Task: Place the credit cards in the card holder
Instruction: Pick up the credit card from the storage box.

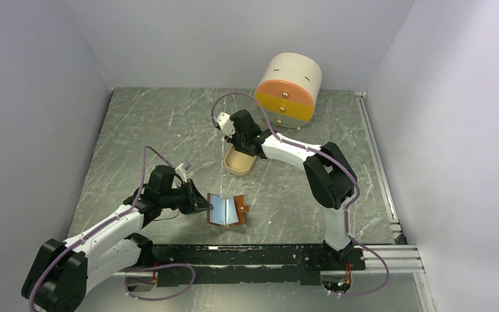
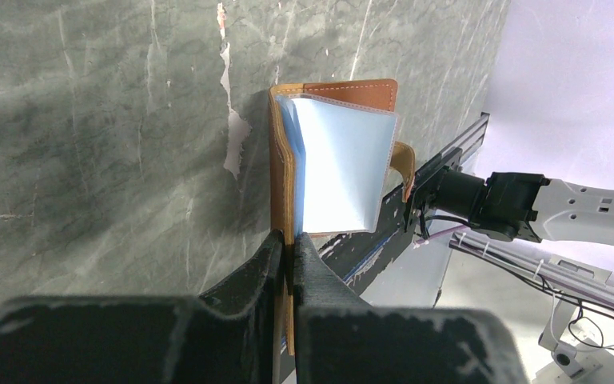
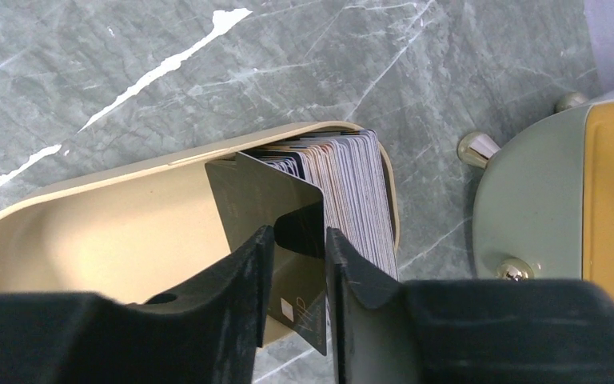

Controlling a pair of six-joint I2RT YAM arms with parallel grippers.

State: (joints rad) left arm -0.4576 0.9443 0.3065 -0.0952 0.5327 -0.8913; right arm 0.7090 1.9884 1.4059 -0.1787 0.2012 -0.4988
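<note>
The tan leather card holder (image 1: 229, 210) stands open on edge near the table's front, its clear pockets (image 2: 340, 164) fanned out. My left gripper (image 1: 199, 203) is shut on the edge of its leather cover, which shows pinched between the fingers in the left wrist view (image 2: 292, 244). The credit cards (image 3: 356, 192) stand packed as a stack at one end of the beige oval tray (image 3: 128, 216). One dark card (image 3: 264, 196) leans off the stack. My right gripper (image 3: 300, 236) is down in the tray (image 1: 239, 162), jaws a narrow gap apart with the dark card between them.
The round cream-and-orange drawer box (image 1: 288, 91) stands at the back right, close behind the tray; its green drawer front and brass knobs (image 3: 560, 192) show beside my right gripper. A metal rail (image 1: 377, 169) runs along the table's right edge.
</note>
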